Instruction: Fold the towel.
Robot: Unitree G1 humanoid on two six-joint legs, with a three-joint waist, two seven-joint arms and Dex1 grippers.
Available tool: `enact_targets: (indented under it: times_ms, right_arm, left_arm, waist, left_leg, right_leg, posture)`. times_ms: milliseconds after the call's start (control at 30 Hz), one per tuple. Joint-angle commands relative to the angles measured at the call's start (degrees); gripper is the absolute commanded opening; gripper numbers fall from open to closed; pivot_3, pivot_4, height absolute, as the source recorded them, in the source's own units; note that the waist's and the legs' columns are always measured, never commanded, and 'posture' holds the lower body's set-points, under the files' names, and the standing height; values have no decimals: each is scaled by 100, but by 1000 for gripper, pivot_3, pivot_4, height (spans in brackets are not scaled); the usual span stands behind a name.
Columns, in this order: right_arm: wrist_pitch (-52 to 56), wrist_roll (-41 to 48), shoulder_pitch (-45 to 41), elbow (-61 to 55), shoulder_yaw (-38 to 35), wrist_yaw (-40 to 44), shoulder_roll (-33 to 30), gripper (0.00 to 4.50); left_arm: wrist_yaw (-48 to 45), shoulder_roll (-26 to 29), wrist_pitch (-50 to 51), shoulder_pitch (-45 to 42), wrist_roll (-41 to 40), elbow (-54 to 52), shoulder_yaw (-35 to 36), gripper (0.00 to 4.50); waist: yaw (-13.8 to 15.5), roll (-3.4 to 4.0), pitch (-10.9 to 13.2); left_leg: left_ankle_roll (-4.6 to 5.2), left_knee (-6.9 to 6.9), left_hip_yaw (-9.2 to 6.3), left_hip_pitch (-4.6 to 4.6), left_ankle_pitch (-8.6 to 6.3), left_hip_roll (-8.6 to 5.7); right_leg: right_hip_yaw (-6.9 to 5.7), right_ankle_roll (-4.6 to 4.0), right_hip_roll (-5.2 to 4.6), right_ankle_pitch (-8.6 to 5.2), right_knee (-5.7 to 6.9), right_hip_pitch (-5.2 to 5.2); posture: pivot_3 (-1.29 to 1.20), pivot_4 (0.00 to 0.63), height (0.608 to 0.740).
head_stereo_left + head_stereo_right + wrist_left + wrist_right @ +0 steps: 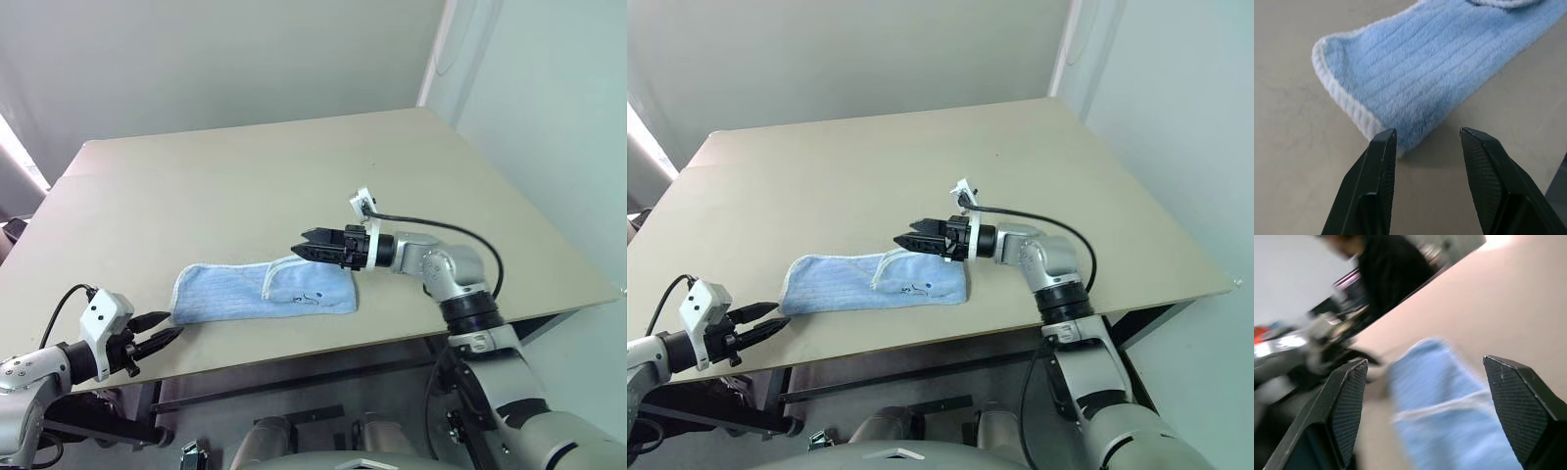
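Observation:
The towel [257,291] is light blue with whitish edging and lies as a long folded strip near the table's front edge. A small dark print [312,298] shows near its right end. My left gripper [168,326] is at the strip's left end, just inside the table's front edge, and is open. In the left wrist view the towel's end [1420,68] lies just past the fingertips [1385,139], with nothing between them. My right gripper [300,245] points left just above the strip's right half, open and empty. Its wrist view looks along the towel [1444,411].
The beige table [294,166] stretches far back and to both sides of the towel. Its front edge runs just below the strip, and its right corner [615,288] is near my right arm. A person in dark clothes [1388,274] is beyond the table's left end.

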Motion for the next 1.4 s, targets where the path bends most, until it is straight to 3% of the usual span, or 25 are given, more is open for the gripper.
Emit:
enact_targets:
  times_ms: [33,167,267,433,600,767,1000,1400]
  right_arm:
    - [-915,-568,10,697,350,148,181,3937]
    - [-1612,-1117,118,1370,761,371,314,3937]
    - [-2256,-1766,138,1962,1130,107,417,4489]
    - [-2984,-2374,247,2145,1535,304,351,4489]
    - [-3106,-2421,-87,2478,1179,-125,480,4489]
    - [-2306,-1547,-302,1934,444,276,601,4489]
    - [-190,-220,-169,109,-186,522,525,4500]
    - [819,106,-119,-153,-565,-337,530,4500]
  left_arm:
    - [10,39,58,-71,-59,-85,100,2180]
    - [9,62,139,-85,-74,-66,153,2180]
    - [31,89,161,-108,-42,-16,187,2180]
    - [31,101,169,-122,-34,-14,218,2180]
    - [93,132,312,-151,-41,26,252,2180]
    - [257,118,788,-335,-299,78,471,2180]
    - [393,306,2325,-811,-990,310,750,4436]
    - [558,342,4275,-1511,-1353,929,282,4477]
  waist:
    - [-4,0,0]
    - [-2,1,0]
    - [-3,-3,-4]
    - [-25,-3,-6]
    - [-53,-4,-7]
    - [-99,5,3]
    - [-121,0,2]
    - [-139,-4,0]
  left_leg:
    - [1,0,1,0,0,0]
    - [14,2,2,1,9,-3]
    - [8,3,2,12,5,-2]
    - [-3,-5,-9,98,-3,2]
    - [-4,-3,-19,95,-4,2]
    - [-4,-7,-36,86,-4,0]
    - [-3,-25,-41,61,-2,-10]
    - [-6,-40,-37,34,-3,-11]
  right_leg:
    - [0,0,2,0,0,1]
    - [2,0,4,1,1,1]
    - [2,-1,6,0,6,9]
    - [7,19,5,-17,1,89]
    - [10,21,0,-18,-2,96]
    - [6,20,2,-18,2,90]
    - [8,7,5,-11,4,45]
    - [8,1,7,-6,5,5]
  posture:
    - [0,0,740]
    - [0,0,740]
    - [0,0,740]
    - [0,0,740]
    - [0,0,740]
    - [0,0,740]
    - [0,0,740]
    - [0,0,740]
